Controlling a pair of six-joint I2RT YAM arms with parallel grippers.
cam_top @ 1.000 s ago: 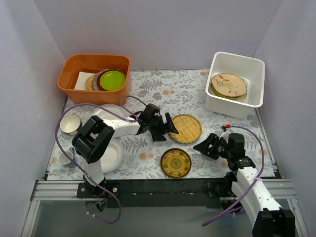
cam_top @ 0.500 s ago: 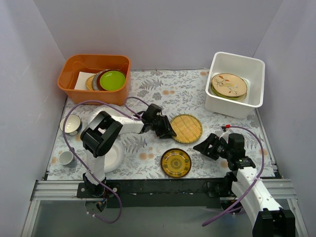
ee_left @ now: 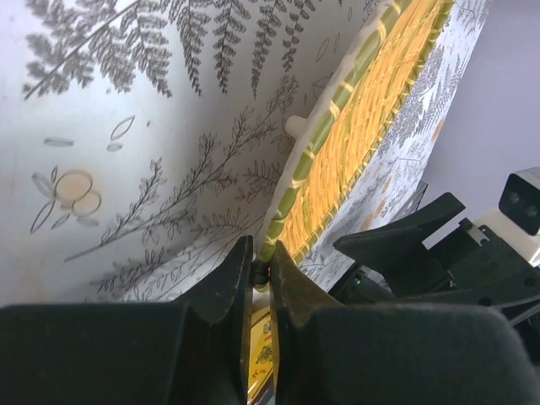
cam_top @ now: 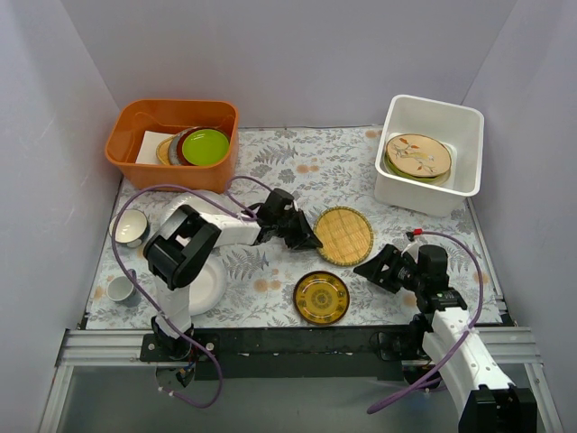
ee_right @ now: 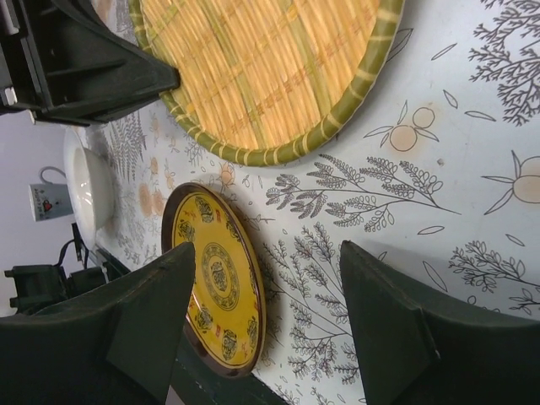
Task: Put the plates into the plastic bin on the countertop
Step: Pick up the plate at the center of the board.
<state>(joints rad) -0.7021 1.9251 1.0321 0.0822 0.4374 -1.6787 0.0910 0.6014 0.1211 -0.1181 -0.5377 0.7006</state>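
while right end effector (ee_right: 266,253) gapes empty, left end effector (ee_left: 260,268) pinches round woven-look plate (ee_left: 363,143).

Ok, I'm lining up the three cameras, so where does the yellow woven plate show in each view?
Top external: yellow woven plate, just right of centre.
Left wrist: the plate is upper right, its rim running down into the jaws.
Right wrist: the plate is top centre, partly cut off.
Shared landmark: the left gripper pinching its rim, seen in all three.

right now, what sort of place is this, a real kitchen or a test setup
Likely a lab test cell, not a kitchen: plain walls box in the fern-printed countertop, robot arms rise from a metal frame, a plastic bin holds plates.
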